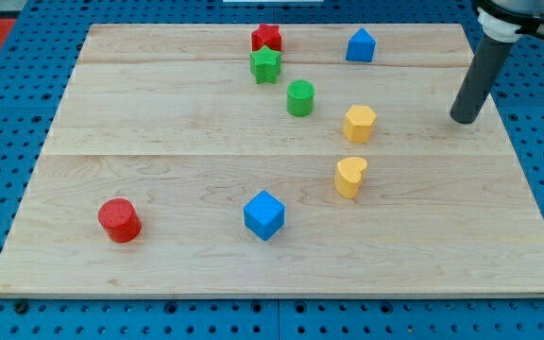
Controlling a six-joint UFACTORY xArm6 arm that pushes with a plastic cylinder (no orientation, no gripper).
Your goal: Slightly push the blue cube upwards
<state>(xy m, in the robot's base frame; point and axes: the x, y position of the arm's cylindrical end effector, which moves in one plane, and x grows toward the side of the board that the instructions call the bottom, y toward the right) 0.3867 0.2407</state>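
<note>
The light wooden table (159,179) carries 8 small coloured blocks. The blue cube (263,214) lies in the lower middle part, nearer to the view's bottom edge. To its upper right is a yellow heart-shaped block (350,177), and above that one a yellow hexagonal block (359,123). A green cylinder (300,98) stands to the upper left of the yellow hexagonal block. A green star block (265,65) touches a red star block (266,39) just above it. A blue house-shaped block (360,45) is near the view's top. A red cylinder (119,220) stands at the lower left. My tip (463,120) rests on the table at the view's right, well apart from the blue cube. The arm has no claw, only the dark rod, so it holds nothing.
</note>
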